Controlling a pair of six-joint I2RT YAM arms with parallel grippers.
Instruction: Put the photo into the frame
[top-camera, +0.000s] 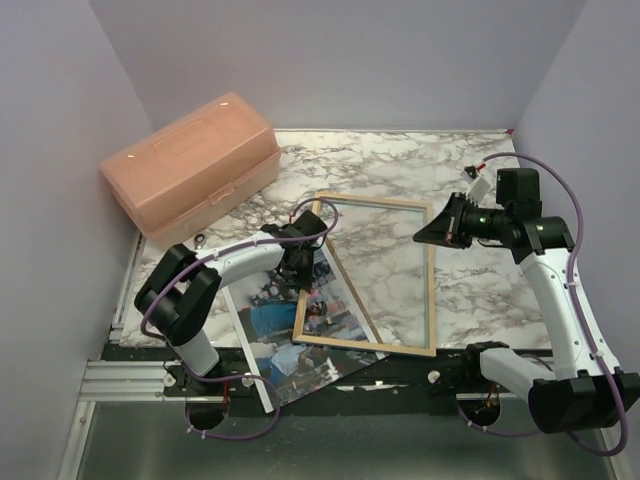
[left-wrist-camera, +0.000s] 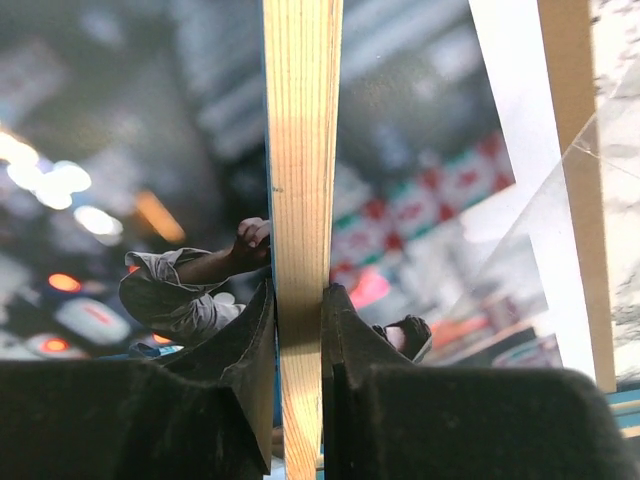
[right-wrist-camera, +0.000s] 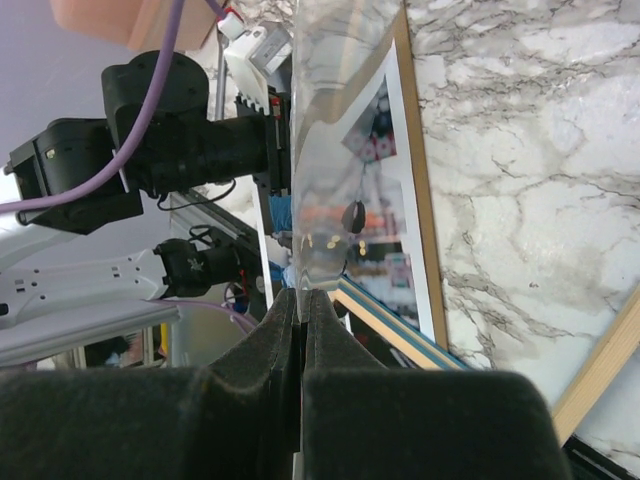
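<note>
Your left fingers (left-wrist-camera: 250, 340) clamp the left rail of the frame (top-camera: 365, 346), which lies pale side up over one end of the photo (top-camera: 275, 330), and your right fingers (right-wrist-camera: 265, 350) pinch a clear pane (right-wrist-camera: 320, 150) by the frame's far right corner: uneven lifting could flex the pane or drag the photo askew.

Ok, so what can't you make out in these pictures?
- Top view: photo, upper part hidden under left arm and frame.
- Top view: small dark item by the pink box, too small to identify.
- Right wrist view: clear pane, cut off at the top edge.
</note>
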